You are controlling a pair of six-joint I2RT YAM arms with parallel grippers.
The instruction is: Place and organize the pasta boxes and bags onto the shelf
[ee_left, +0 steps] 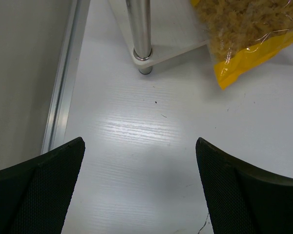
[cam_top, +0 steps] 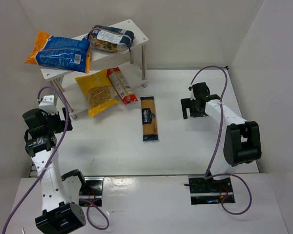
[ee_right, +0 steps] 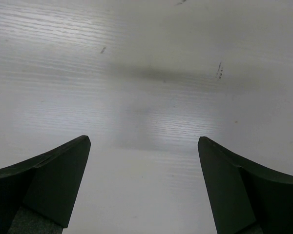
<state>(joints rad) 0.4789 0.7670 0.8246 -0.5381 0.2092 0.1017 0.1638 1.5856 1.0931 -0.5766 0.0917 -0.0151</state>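
A: Holding what, the shelf (cam_top: 136,30)?
B: Top board: blue-and-orange bag (cam_top: 61,51), dark-blue-and-clear bag (cam_top: 111,39). Lower: yellow bag (cam_top: 96,92), red packet (cam_top: 122,85).
A: The spaghetti packet (cam_top: 149,118)?
B: It lies on the table (cam_top: 185,146) between the left gripper (ee_left: 139,144) and right gripper (cam_top: 194,115), both spread wide, empty.

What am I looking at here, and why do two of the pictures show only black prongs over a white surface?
These are two robot arms bolted to a white table. The wide picture comes from a camera above and behind them. The other two come from a camera on each arm's wrist, and the black prongs are that arm's own two fingers. The left gripper and the right gripper are both open and hold nothing. A small white shelf carries a blue-and-orange bag and a dark-blue-and-clear bag on top. A yellow bag and a red packet lie partly on its lower board. A spaghetti packet lies alone on the table.
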